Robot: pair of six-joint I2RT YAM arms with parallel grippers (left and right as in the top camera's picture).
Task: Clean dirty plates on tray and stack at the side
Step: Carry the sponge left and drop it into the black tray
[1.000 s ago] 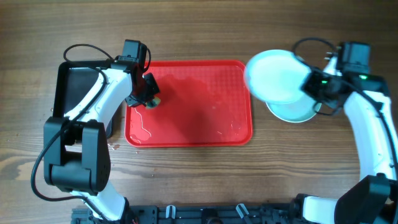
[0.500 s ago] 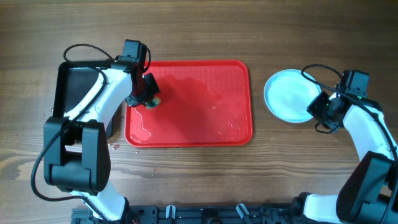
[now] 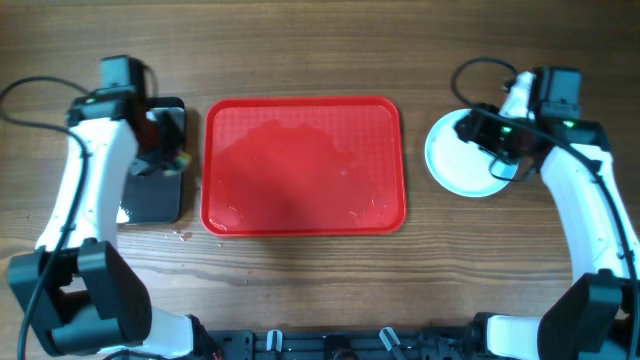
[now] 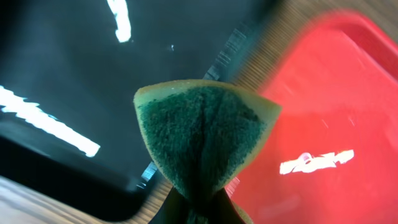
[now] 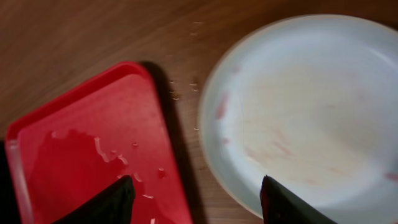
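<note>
Plates (image 3: 455, 170) sit in 1 stack right of the red tray (image 3: 300, 170), directly under the right gripper (image 5: 194, 193), its jaws spread and empty; the left gripper (image 4: 199, 208), over the black tray (image 3: 150, 195), pinches a green sponge (image 4: 202, 134).

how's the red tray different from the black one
The red tray is clearly larger than the black tray. The red tray sits mid-table with water on it; the black tray sits to its left, partly under the green sponge. Both are rectangular, round-cornered, flat on the table.

Brown wood-grain table (image 3: 300, 50) under soft, even overhead light
</note>
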